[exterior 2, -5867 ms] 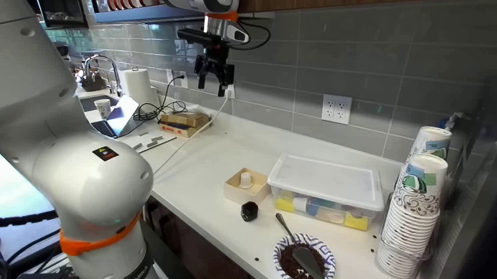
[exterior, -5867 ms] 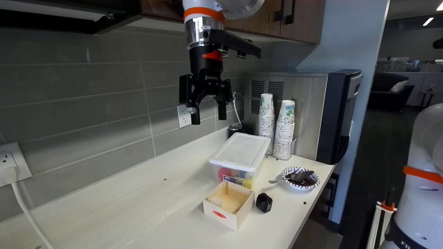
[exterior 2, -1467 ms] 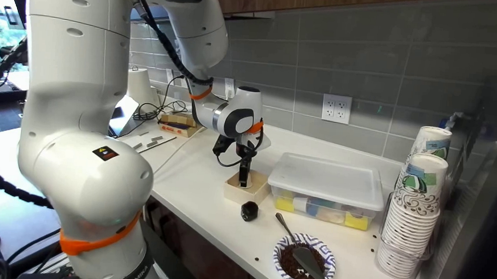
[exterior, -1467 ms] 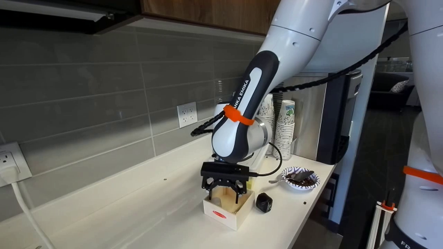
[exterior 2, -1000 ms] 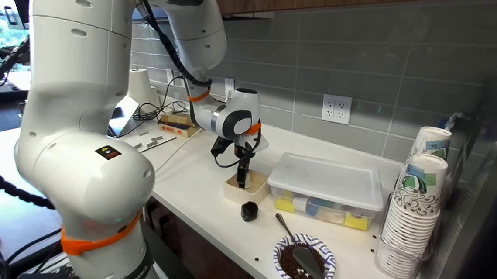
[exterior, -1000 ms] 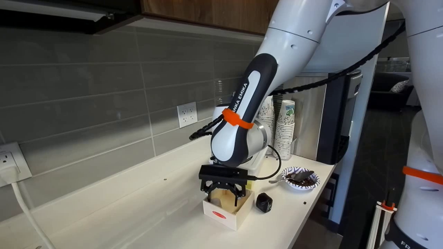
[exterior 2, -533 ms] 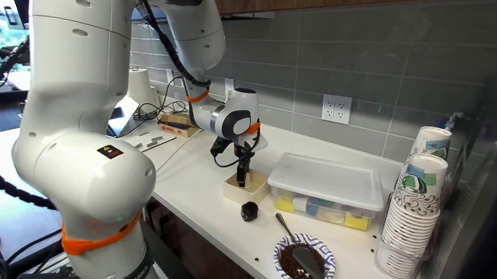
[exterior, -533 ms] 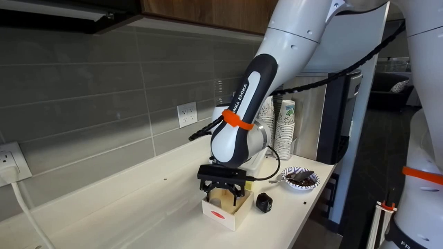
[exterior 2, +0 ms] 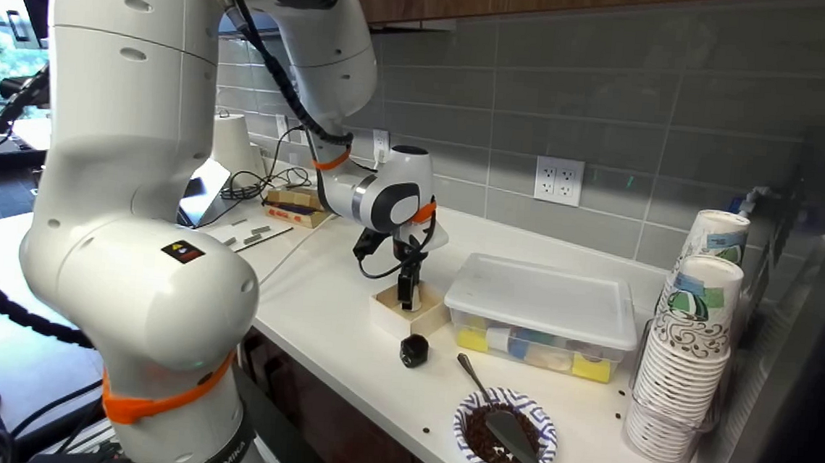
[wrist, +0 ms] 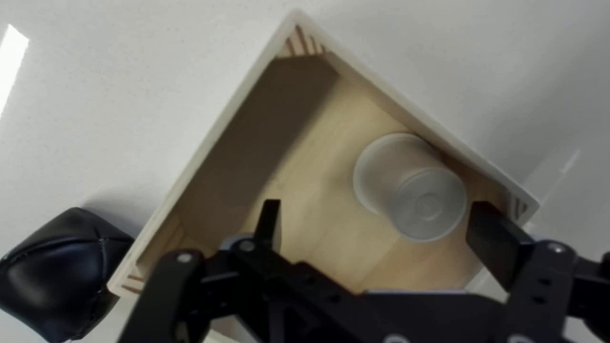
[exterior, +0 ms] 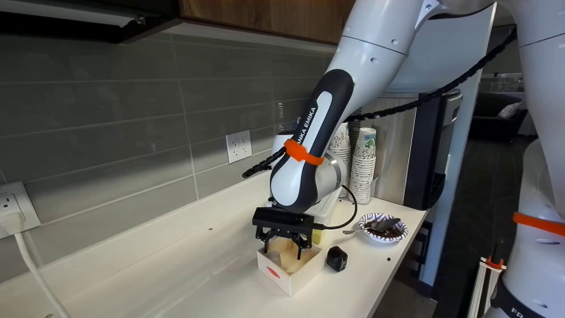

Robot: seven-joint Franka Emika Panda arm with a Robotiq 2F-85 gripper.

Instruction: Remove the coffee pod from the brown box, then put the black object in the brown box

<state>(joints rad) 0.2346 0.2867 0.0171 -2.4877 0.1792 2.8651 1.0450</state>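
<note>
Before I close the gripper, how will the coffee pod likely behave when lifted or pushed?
The coffee pod looks smooth and narrows upward, so a grip might slip. Standing on its wider rim, it probably resists tipping; once over, its round body could roll.

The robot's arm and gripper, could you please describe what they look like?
The arm is white and rounded, with a black panel, orange bands, "EMIKA" lettering and a black ribbed cable. The gripper is black and angular, with two fingers.

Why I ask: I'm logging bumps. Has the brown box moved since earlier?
Yes: in an exterior view, the near corner of the brown box has shifted slightly left, away from the unmoved black object.
</note>
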